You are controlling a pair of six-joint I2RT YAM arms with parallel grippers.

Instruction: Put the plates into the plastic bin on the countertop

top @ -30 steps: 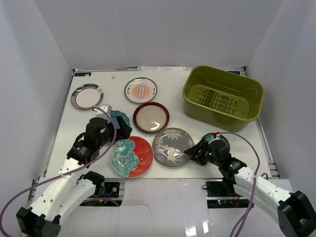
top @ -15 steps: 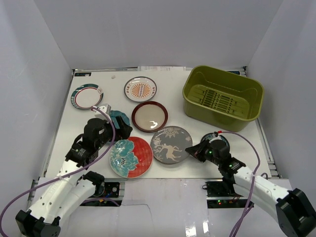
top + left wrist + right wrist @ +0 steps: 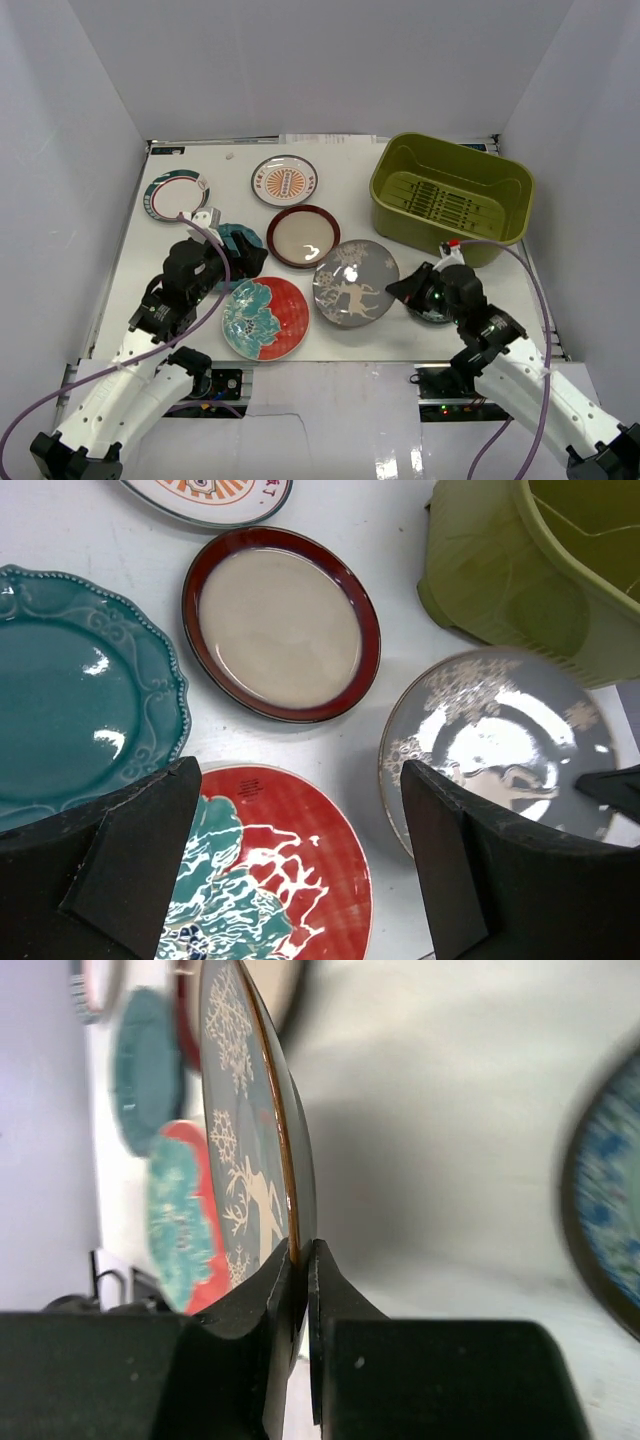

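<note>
1. The white desk (image 3: 230, 165) carries everything. In the top view, 12 o'clock is the far wall.
2. The olive plastic bin (image 3: 438, 234) sits at the desk's 2 o'clock corner with only its ribbed bottom showing inside. It is at about 1 o'clock from the right hand and apart from it.
3. The grey floral plate (image 3: 352, 285) is near the desk's centre, at the 9 o'clock side of the right hand (image 3: 303, 1252). That hand's fingers are clamped together on the plate's 3 o'clock rim. The wrist view shows the plate edge-on and tilted. I cannot tell whether its far rim touches the desk.
4. The red plate with teal flowers (image 3: 268, 318) lies at 7 o'clock, just beside the grey one.
5. The dark-red rimmed plate (image 3: 305, 237) lies at 11 o'clock from the grey plate.
6. The teal scalloped plate (image 3: 70, 710) lies under the left hand (image 3: 300, 775), whose fingers stand wide apart over it and hold nothing. From above, that arm hides much of the plate.
7. The white sunburst plate (image 3: 284, 181) lies toward 12 o'clock, and the left wrist view cuts it off.
8. The white teal-rimmed plate (image 3: 177, 194) lies at 10 o'clock.
9. The small blue-and-white plate (image 3: 612, 1220) lies under the right arm. It is blurred, cut off at the frame edge, and mostly hidden from above.
</note>
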